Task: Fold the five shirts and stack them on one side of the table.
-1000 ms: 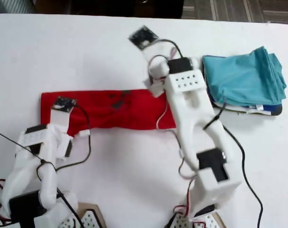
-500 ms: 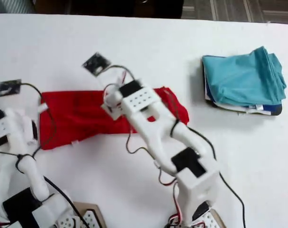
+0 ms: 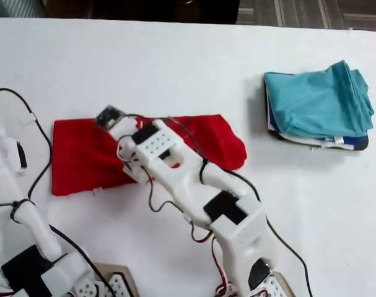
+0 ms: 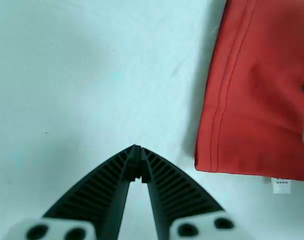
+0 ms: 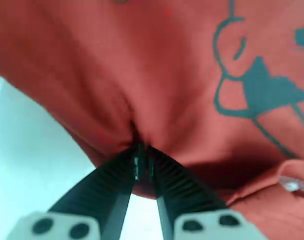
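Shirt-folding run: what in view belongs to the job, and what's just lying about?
Job: red shirt, pinched in the shut right pincer; stack of folded shirts, teal on top; left pincer, shut over the table beside the red shirt.
Lying about: wooden arm bases at the near edge.

The shirt [image 3: 82, 154] lies left of the stack [image 3: 318, 102].

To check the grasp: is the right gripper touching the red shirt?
Touching. The right wrist view shows the right gripper closed on a puckered fold of the red shirt.
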